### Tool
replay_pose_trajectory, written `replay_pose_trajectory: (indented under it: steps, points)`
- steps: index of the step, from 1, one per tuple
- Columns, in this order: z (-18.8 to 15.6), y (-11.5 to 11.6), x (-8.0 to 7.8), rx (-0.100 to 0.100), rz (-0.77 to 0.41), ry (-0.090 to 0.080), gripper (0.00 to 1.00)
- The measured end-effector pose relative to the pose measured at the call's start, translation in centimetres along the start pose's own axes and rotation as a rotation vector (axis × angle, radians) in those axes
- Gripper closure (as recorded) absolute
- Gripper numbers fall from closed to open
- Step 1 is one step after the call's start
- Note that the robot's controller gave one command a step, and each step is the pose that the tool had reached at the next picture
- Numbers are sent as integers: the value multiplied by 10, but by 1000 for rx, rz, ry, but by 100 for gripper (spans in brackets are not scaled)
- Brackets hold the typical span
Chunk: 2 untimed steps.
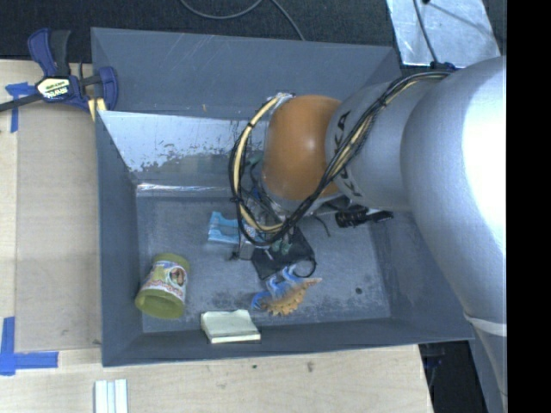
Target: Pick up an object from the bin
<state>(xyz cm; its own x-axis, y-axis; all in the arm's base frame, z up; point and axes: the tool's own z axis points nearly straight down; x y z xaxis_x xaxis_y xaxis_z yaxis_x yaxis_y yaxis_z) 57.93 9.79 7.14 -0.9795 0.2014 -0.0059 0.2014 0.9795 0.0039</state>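
Where tool hangs, blue-tan toy just beside

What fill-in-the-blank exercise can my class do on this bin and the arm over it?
1. The green-rimmed cup lies on its ____.
2. The arm reaches into the bin from the view's ____.
3. The cover on the arm's wrist is coloured ____.
4. Of cup, pale block and blue-and-tan toy, the one nearest the gripper is the ____.
Missing words: side; right; orange; toy.
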Motion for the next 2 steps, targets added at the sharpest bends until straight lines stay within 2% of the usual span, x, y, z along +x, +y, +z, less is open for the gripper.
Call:
replay_pose_trajectory:
  steps: [2]
  points:
    - [0,0,0,0,1,0,100]
